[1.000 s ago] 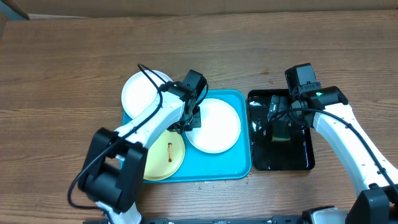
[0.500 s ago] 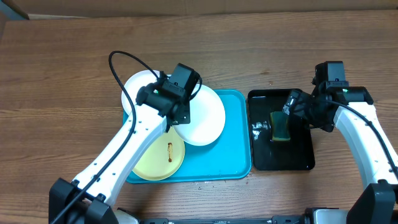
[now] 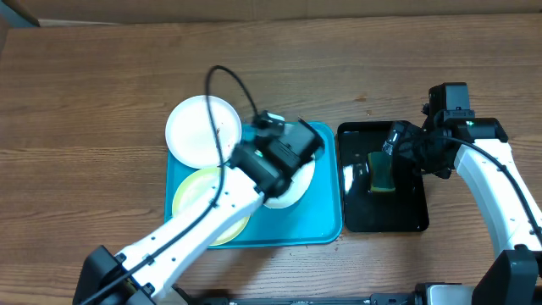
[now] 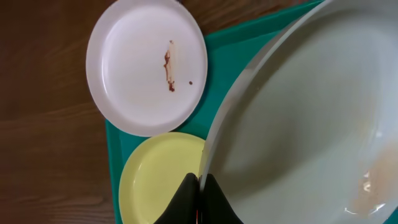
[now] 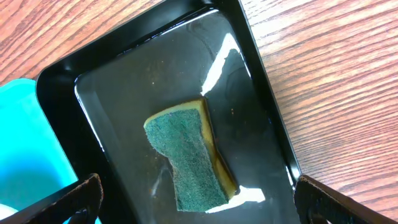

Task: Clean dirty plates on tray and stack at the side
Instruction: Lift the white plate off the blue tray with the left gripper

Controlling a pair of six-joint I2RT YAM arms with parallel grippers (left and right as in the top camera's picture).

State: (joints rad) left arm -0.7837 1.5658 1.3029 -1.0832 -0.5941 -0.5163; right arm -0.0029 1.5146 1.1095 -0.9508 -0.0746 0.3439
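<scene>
My left gripper (image 3: 280, 169) is shut on the rim of a white plate (image 3: 296, 185) and holds it tilted above the turquoise tray (image 3: 326, 220). In the left wrist view the fingers (image 4: 199, 190) pinch that plate's edge (image 4: 298, 124). A pale yellow-green plate (image 3: 199, 207) lies on the tray's front left, partly under my arm. A second white plate (image 3: 201, 129) with a brown smear (image 4: 169, 65) rests over the tray's back left corner. My right gripper (image 3: 400, 155) is open above a green sponge (image 5: 189, 158).
A glossy black tray (image 3: 415, 216) stands right of the turquoise tray and holds the sponge (image 3: 381, 172) in a film of liquid. Bare wooden tabletop (image 3: 102, 85) lies around both trays. My left arm's cable (image 3: 224, 80) loops over the back plate.
My left gripper has lifted the white plate off the tray, swung it left, then back right, and tilted it. My right gripper drew back from the sponge and now holds still.
</scene>
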